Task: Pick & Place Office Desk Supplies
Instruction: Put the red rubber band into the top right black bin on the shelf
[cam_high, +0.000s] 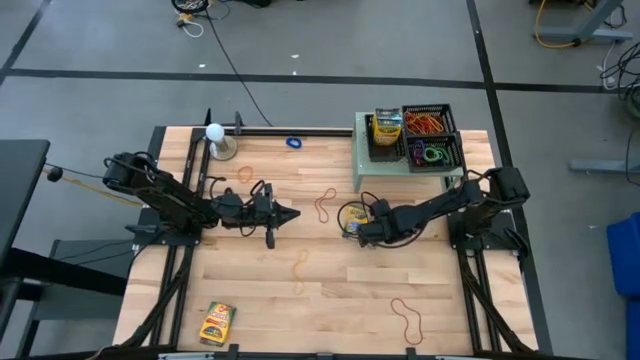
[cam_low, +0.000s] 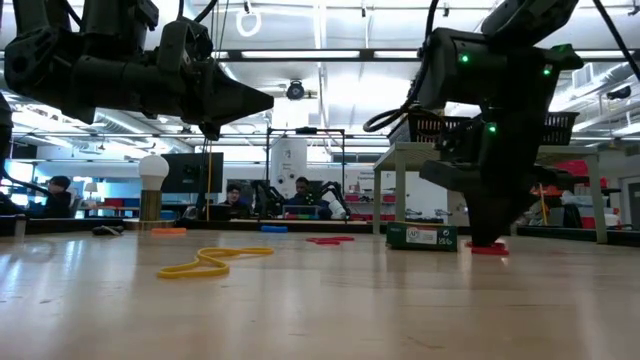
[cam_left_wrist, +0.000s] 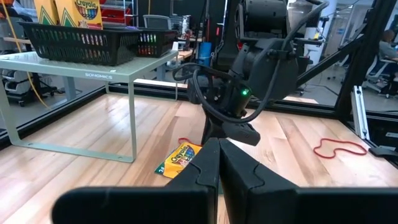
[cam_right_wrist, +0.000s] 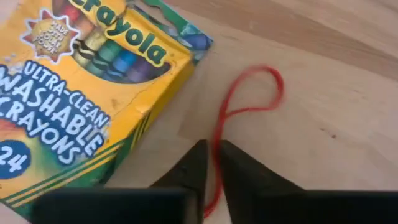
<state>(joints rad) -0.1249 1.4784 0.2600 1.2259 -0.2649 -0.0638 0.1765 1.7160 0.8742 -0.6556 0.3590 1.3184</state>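
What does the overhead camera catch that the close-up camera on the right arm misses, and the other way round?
Only the high view shows the whole table: the left gripper hovering shut mid-table, the black baskets on the raised shelf, a second crayon box near the front edge, the white ball and the scattered loops.

Only the right wrist view shows the box's lettering and the red rubber band running between the fingertips.

Both show the right gripper down beside a crayon box.
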